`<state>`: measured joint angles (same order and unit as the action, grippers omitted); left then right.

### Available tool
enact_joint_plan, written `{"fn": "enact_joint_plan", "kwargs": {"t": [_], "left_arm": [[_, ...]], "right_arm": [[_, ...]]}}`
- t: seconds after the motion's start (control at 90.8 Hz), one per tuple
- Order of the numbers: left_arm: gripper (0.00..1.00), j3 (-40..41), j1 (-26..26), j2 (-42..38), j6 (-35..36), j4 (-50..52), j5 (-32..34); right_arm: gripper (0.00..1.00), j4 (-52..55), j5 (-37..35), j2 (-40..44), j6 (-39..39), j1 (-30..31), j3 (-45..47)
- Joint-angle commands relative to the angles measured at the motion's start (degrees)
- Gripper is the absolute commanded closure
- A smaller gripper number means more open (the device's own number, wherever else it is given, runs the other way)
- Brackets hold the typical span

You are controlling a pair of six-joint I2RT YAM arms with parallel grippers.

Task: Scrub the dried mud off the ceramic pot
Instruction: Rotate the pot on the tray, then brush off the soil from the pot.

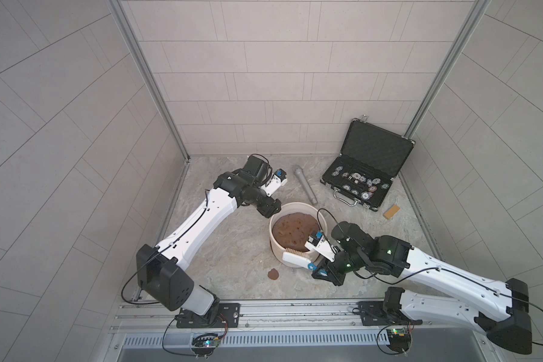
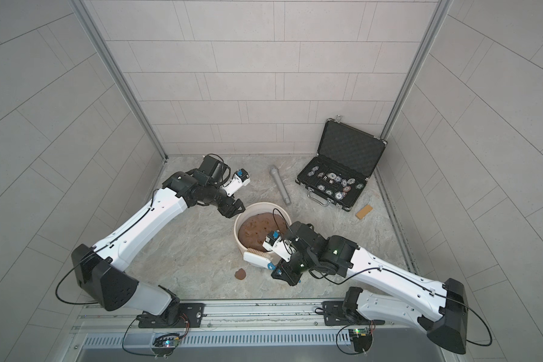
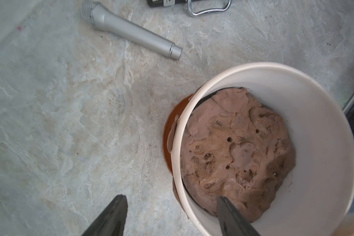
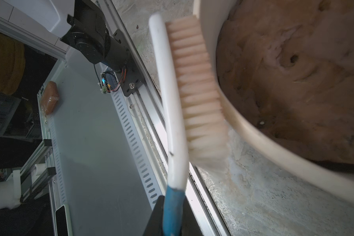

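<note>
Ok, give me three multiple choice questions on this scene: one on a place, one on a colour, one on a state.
1. Where is the loose mud blob? A) on the table beside the pot B) inside the pot C) on the pot's rim
2. What colour is the gripped end of the brush handle? A) red B) blue C) green
3. How is the left gripper? A) shut on the brush B) shut, empty C) open
Answers: 1 A, it lies on bare table, apart from the pot. 2 B, blue shows in the shut right gripper. 3 C, its fingers stand wide apart astride the pot's rim.
</note>
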<state>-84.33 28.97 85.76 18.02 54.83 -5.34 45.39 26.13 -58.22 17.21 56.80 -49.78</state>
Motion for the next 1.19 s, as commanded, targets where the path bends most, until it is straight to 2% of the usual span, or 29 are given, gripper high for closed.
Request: {"fn": "enact_joint_plan", "kwargs": {"t": [0.0,0.077,0.275,0.385,0.495,0.738,0.804,0.925,1.035,1.178], "left_arm": [[0.29,1.63,-0.28,-1.64,-3.97,-1.24,-0.52],[0.29,2.03,-0.27,-1.92,-3.98,-1.25,-0.19],[0.29,3.29,-0.32,-2.45,-4.21,-2.04,0.02],[0.29,3.30,-0.29,-2.44,-4.27,-2.04,0.11],[0.29,3.30,-0.30,-2.67,-4.31,-2.17,0.33],[0.29,3.32,-0.31,-2.78,-4.31,-2.09,-0.36],[0.29,3.22,-0.31,-2.79,-4.26,-2.10,-0.27],[0.30,3.48,-0.27,-2.45,-5.93,-2.47,-0.06],[0.31,4.91,-0.26,-2.76,-7.03,-3.25,-2.13],[0.39,3.56,-0.04,-1.51,-7.17,-3.09,-0.50]], "right_arm": [[1.00,0.57,1.11,-2.56,-1.88,-1.07,0.21],[1.00,-0.30,1.17,-2.22,-0.80,-1.07,1.90],[1.00,-3.18,-4.15,0.85,4.66,-1.21,7.41],[1.00,-3.20,-6.20,-2.24,6.93,-1.25,7.82],[1.00,-4.36,-2.50,-6.35,8.67,-0.57,9.14],[1.00,-5.63,-0.41,-1.49,18.44,14.02,12.04],[1.00,-4.87,-0.05,1.74,19.40,15.62,10.55],[1.00,-3.51,-3.96,7.98,18.15,15.17,6.49],[1.00,-3.90,-4.49,10.86,15.57,11.77,3.29],[1.00,-4.42,-8.06,11.95,14.02,6.57,-0.69]]}}
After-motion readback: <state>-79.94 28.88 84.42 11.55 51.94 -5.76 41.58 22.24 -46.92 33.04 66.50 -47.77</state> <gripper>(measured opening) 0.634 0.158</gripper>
